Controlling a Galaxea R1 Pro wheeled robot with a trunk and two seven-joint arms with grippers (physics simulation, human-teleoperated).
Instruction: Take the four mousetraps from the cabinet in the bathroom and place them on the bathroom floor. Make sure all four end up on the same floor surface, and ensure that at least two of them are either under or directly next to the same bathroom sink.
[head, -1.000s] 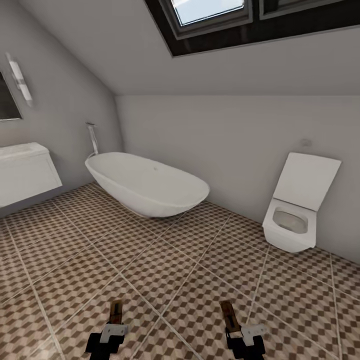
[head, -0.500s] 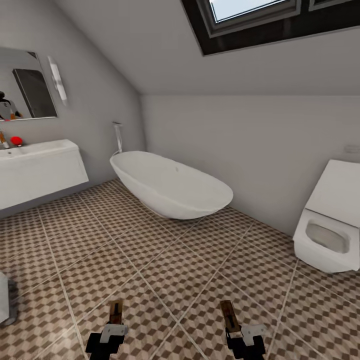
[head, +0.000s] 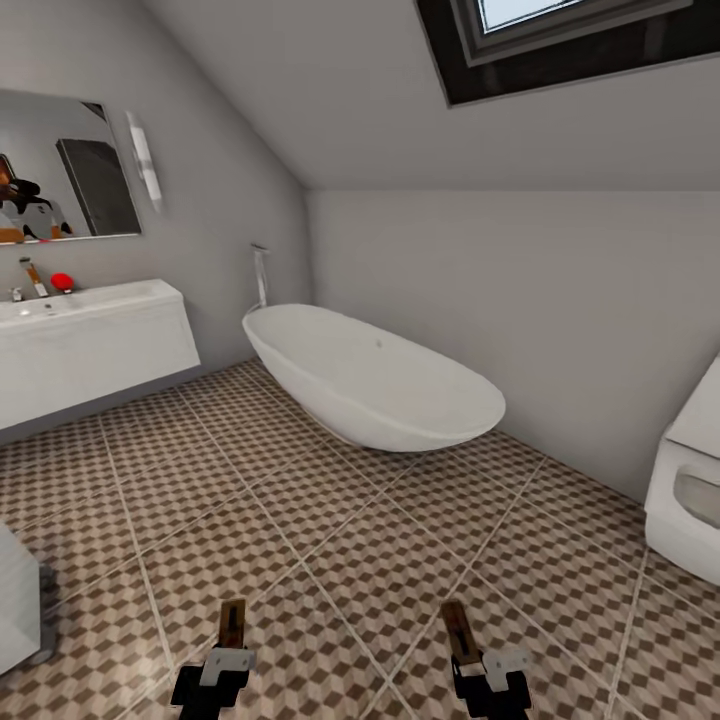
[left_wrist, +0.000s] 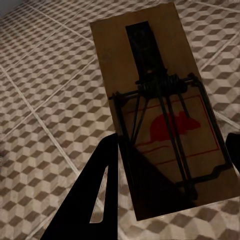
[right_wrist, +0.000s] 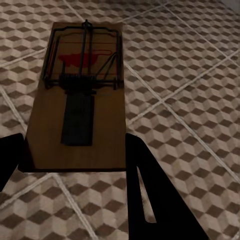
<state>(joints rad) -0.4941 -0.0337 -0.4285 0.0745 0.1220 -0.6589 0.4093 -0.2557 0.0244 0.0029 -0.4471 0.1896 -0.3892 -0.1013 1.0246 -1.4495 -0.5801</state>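
A white freestanding bathtub (head: 375, 385) sits at centre – a tall chrome filler (head: 260, 275) stands at its 10 o'clock end. A toilet (head: 690, 500) shows at 3 o'clock, a mirror (head: 60, 185) (with a wall light (head: 145, 160) beside it) at 10 o'clock, a skylight (head: 570, 40) at 1 o'clock.

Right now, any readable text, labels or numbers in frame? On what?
None readable.
Mousetrap in left gripper: red mouse silhouette inside a red outline, no lettering.
Mousetrap in right gripper: red print under the wire, too dark to read.
Bathroom sink, bathtub: unmarked.
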